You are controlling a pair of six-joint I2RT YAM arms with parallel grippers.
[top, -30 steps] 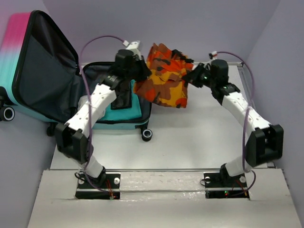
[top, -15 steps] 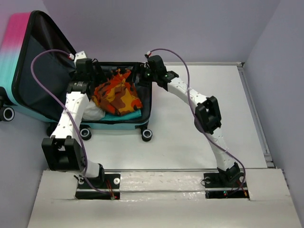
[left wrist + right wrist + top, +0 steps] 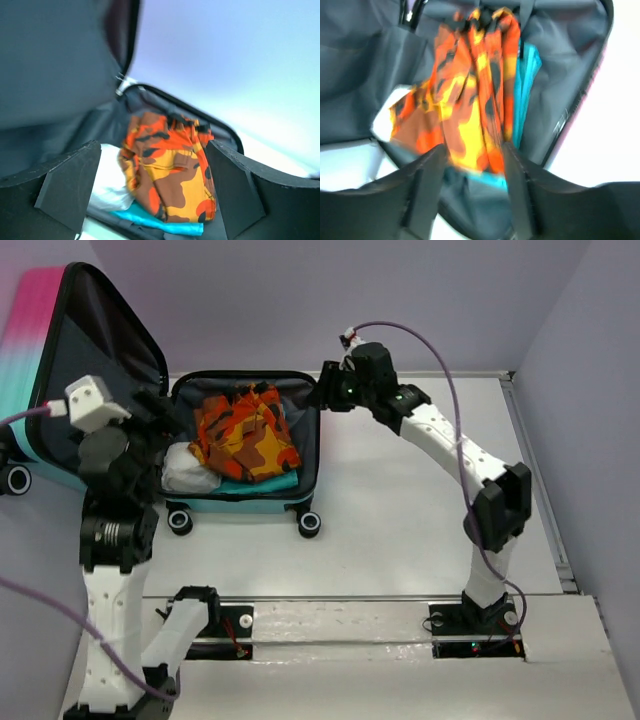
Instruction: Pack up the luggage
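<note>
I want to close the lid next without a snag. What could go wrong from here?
The orange garment lies bunched high in the luggage, so a fold may catch in the zipper. The right hand hangs close by the luggage's right rim; a bump might roll it on its wheels. The left hand, open, is near the upright lid and may knock it.

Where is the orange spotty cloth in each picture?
Top external: the orange cloth lies left of centre, inside the open luggage.
Left wrist: the cloth is in the middle, in the lower half.
Right wrist: the cloth is in the middle, blurred, filling the upper half.
Shared landmark: the turquoise cloth peeking out along its edge.
</note>
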